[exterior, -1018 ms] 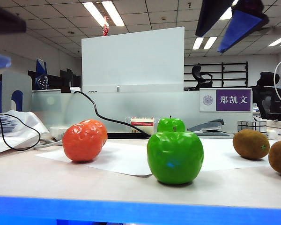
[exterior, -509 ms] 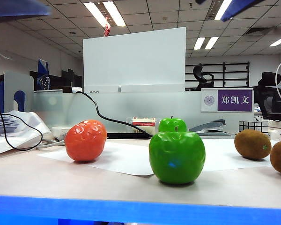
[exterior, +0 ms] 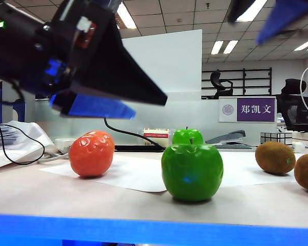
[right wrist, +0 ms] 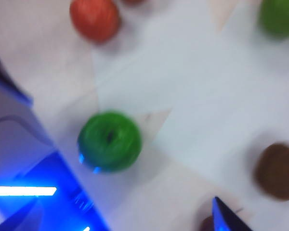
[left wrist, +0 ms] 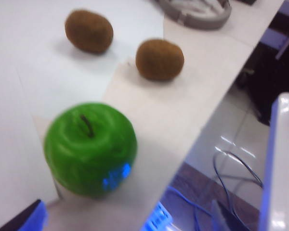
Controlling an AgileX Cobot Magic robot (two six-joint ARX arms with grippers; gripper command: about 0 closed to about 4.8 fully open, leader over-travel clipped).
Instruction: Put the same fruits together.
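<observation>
Two green apples stand on the table, one near the front (exterior: 192, 171) and one behind it (exterior: 187, 136). Two oranges (exterior: 91, 155) sit close together at the left, and two brown kiwis (exterior: 275, 157) lie at the right. My left gripper (exterior: 146, 108) reaches open toward the front apple, holding nothing. In the left wrist view the left gripper (left wrist: 123, 220) is short of the front apple (left wrist: 90, 147), with both kiwis (left wrist: 159, 59) beyond it. My right gripper (exterior: 245, 31) is open high at the upper right. The right gripper (right wrist: 133, 219) looks down on the apple (right wrist: 109, 141), an orange (right wrist: 94, 19) and a kiwi (right wrist: 278, 171).
A white paper sheet (exterior: 133, 171) lies under the fruits. A black cable (exterior: 118, 130), a stapler (exterior: 226, 138), a puzzle cube (exterior: 276, 137), a name sign (exterior: 247, 109) and a white board (exterior: 161, 66) stand behind. The table's front edge (exterior: 154, 228) glows blue.
My left arm has swung down into the exterior view at the upper left, toward the front apple. The right gripper stays high at the upper right. No fruit has moved.
</observation>
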